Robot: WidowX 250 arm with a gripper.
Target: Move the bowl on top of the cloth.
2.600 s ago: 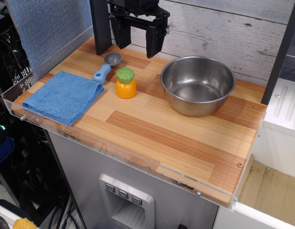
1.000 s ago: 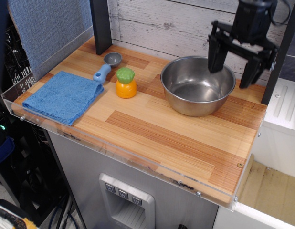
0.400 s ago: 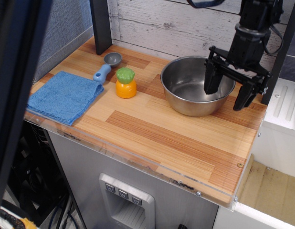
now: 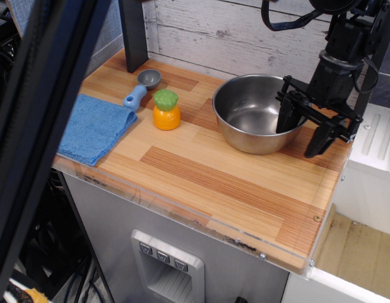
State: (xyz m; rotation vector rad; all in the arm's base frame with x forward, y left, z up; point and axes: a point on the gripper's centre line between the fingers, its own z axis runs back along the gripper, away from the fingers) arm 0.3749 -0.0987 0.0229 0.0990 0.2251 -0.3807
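The large shiny steel bowl [image 4: 253, 112] stands on the wooden counter at the back right. The folded blue cloth [image 4: 96, 128] lies at the left edge, partly hidden by a dark bar in the foreground. My black gripper [image 4: 301, 134] is open and low at the bowl's right rim. One finger [image 4: 285, 117] reaches down inside the bowl and the other finger [image 4: 317, 140] is outside it, so the rim lies between them. I cannot tell whether either finger touches the rim.
An orange toy with a green top [image 4: 166, 109] and a small grey scoop with a blue handle [image 4: 142, 86] lie between cloth and bowl. A dark post [image 4: 133, 31] stands at the back left. A wide dark bar [image 4: 37, 126] crosses the left foreground.
My gripper has crossed from above the scoop to the bowl and come down, straddling its right rim. The dark foreground bar has swung in from the left and covers part of the cloth.
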